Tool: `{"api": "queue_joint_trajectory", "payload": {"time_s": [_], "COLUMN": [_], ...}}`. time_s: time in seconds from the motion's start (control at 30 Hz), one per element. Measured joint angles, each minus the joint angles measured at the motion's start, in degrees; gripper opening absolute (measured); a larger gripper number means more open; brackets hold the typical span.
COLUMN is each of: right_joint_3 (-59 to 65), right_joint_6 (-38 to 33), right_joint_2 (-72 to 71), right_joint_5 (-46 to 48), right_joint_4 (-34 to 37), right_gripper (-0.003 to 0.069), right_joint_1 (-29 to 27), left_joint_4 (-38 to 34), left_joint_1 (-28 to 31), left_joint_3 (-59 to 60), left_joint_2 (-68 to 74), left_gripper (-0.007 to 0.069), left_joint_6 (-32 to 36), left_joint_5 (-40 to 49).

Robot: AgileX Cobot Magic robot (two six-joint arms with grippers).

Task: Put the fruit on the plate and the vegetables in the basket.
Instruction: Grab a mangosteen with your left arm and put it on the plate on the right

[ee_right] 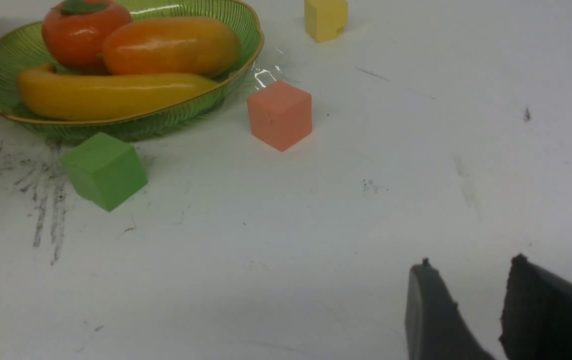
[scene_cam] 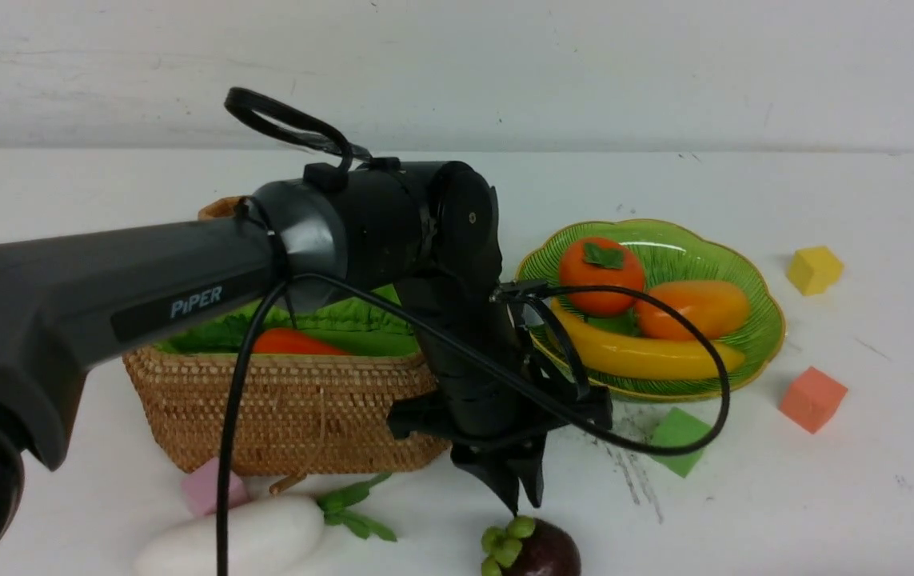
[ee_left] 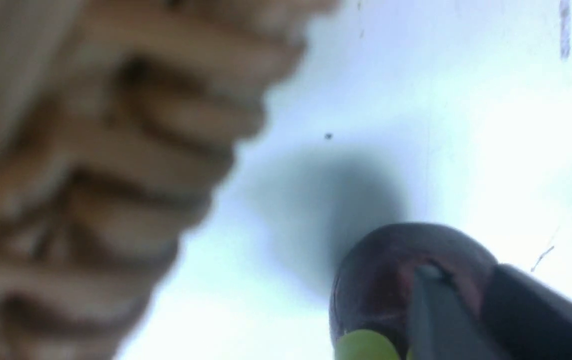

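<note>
A persimmon (scene_cam: 600, 276), a mango (scene_cam: 692, 308) and a banana (scene_cam: 640, 356) lie on the green plate (scene_cam: 768, 320). The dark purple mangosteen (scene_cam: 548, 554) sits on the table at the front edge. My left gripper (scene_cam: 519, 500) points down just above its green sepals, fingers drawn together to a point. In the left wrist view the mangosteen (ee_left: 381, 280) sits right behind the left gripper (ee_left: 466, 272). The carrot (scene_cam: 293, 342) lies in the basket (scene_cam: 281, 408). The white radish (scene_cam: 241, 540) rests in front of the basket. My right gripper (ee_right: 471, 262) hovers open over bare table.
A green cube (scene_cam: 680, 440), an orange cube (scene_cam: 812, 398) and a yellow cube (scene_cam: 814, 270) lie around the plate. A pink cube (scene_cam: 205, 488) sits beside the radish. The basket wall (ee_left: 90, 175) is close beside the left gripper. My left arm crosses the basket's front.
</note>
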Motion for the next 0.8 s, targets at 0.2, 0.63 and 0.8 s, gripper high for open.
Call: {"api": "queue_joint_trajectory", "payload": {"time_s": [0.2, 0.63, 0.8], "right_joint_3": [0.0, 0.0, 0.0], "right_joint_6": [0.0, 0.0, 0.0], "right_joint_2": [0.0, 0.0, 0.0], "right_joint_5": [0.0, 0.0, 0.0], "right_joint_4": [0.0, 0.0, 0.0], "right_gripper": [0.0238, 0.0238, 0.0238], "right_joint_1": [0.0, 0.0, 0.0], "left_joint_4": [1.8, 8.1, 11.6], "left_joint_1": [0.0, -0.2, -3.5], "left_joint_3": [0.0, -3.3, 0.7], "left_joint_2": [-0.2, -11.2, -14.8], "left_gripper": [-0.0012, 0.0324, 0.0551], "left_joint_6": [0.1, 4.3, 4.7], "left_joint_5": [0.2, 8.2, 8.7]}}
